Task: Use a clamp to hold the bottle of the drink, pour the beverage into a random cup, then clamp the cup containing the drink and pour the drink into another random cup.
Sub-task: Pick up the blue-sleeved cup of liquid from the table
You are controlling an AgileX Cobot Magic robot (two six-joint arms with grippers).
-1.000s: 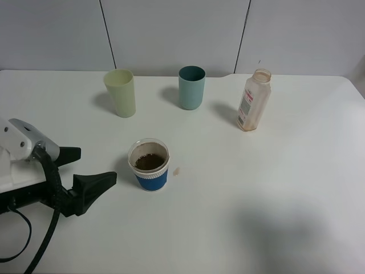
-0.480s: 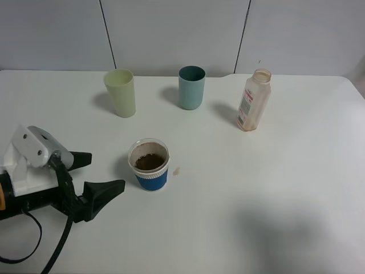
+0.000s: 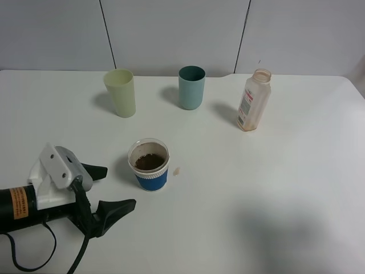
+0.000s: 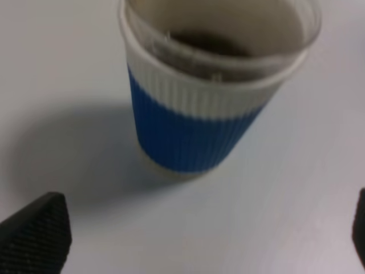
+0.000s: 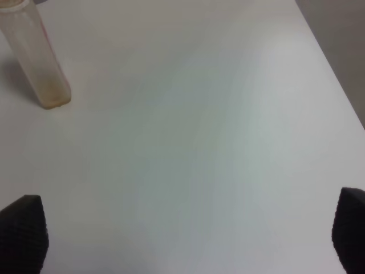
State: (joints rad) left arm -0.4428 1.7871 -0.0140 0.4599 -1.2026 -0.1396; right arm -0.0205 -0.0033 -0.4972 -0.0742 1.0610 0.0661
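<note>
The blue-banded cup (image 3: 151, 178) is seen upright, mouth up, just ahead of the wide-open left gripper (image 3: 120, 186), untouched.

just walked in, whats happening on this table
The left gripper is aimed at the blue-banded cup, its fingers open and not touching it. The cup holds brown drink. The bottle looks about empty and stands at the back, in a row with a teal cup and a pale green tumbler. The right gripper is open over the table, holding nothing.
</note>
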